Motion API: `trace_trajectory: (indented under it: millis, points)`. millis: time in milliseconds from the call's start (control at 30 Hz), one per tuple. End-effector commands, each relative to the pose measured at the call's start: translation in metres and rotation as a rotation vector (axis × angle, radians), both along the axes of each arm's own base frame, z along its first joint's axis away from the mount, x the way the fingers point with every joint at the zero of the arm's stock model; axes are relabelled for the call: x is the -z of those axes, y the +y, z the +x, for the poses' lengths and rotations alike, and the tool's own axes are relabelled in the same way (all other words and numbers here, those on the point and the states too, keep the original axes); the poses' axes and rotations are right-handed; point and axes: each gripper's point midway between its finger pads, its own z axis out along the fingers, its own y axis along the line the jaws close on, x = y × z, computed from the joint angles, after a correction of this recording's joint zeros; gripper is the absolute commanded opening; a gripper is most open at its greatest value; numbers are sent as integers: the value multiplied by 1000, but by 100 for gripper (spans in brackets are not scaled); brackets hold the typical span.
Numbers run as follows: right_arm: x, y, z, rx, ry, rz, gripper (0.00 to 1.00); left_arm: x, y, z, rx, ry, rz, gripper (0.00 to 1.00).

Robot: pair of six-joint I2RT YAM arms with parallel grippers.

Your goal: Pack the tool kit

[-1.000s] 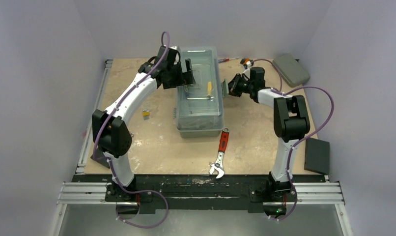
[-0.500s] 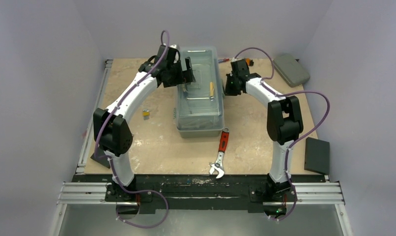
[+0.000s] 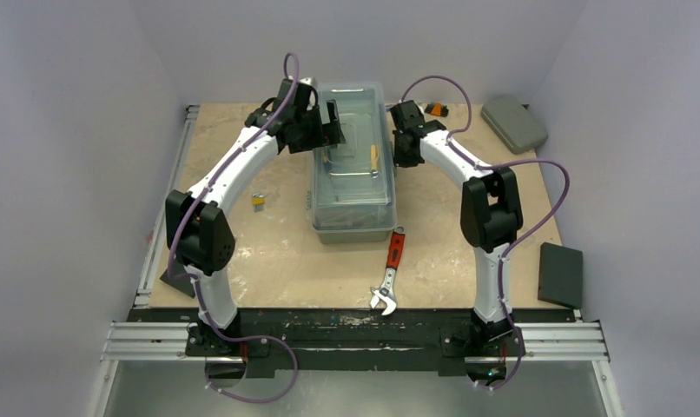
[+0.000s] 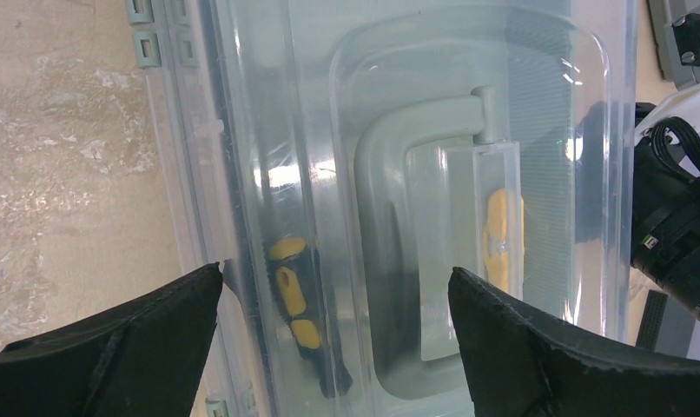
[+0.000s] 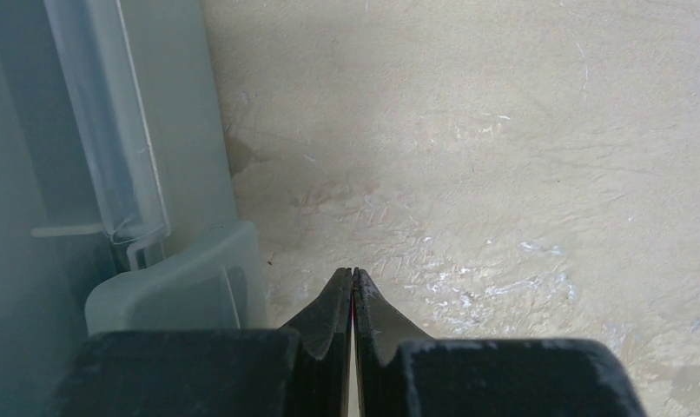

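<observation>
Centrally, toward the far side of the table (image 3: 268, 252), the toolbox (image 3: 353, 165) sits with its long axis running away from the arm bases and its translucent lid (image 4: 242, 130) down. The grey-green top handle (image 4: 416, 148) lies flat in the lid's recess. Through the plastic show a yellow-handled tool (image 4: 503, 234) and a tool with a black-and-yellow grip (image 4: 294, 300). A dark mark on the box's left wall may be lettering, but it is too small to read. The left gripper (image 4: 333, 276) hangs over the far half of the lid with its fingers spread wide; whether they touch the lid I cannot tell. The right gripper (image 5: 353, 278) is just beside the box's right wall, above bare tabletop, fingers pressed together with only a thin reddish line between them. In front of the box lies a red-handled adjustable wrench (image 3: 390, 269). A small yellow item (image 3: 258, 200) sits to the box's left, a small flat grey case (image 3: 514, 122) at the far right corner, and a black block (image 3: 560, 274) at the table's right edge.
</observation>
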Motion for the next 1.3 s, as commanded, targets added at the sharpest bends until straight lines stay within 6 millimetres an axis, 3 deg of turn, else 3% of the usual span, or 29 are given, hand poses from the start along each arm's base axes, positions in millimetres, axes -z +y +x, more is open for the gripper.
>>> trace_trajectory:
  millis: [0,167,333,533,633,767,967,1067,1167,1267]
  points:
    - [33,82,-17,-176,42,200,0,41,-14,-20,72,121,27,98]
    - [8,142,-15,-389,-49,558,0,48,-16,-22,80,138,21,98]
    - [-4,154,-16,-430,-98,649,0,55,-19,-22,96,155,11,98]
    - [-15,142,-16,-416,-129,635,0,57,-23,-23,104,161,0,98]
    - [-23,125,-14,-362,-161,600,0,45,-20,-22,88,129,-4,97]
    - [-51,90,-16,-278,-260,486,0,14,-11,-23,79,60,14,99]
    - [-108,49,-37,-196,-403,390,1,-42,7,-35,22,-51,8,100]
    - [-136,31,-52,-144,-475,377,11,-76,23,-50,-12,-125,6,100]
    - [-161,11,-72,-98,-552,375,37,-102,47,-68,-72,-205,27,100]
    - [-185,-3,-90,-75,-652,394,70,-117,72,-89,-136,-265,40,100]
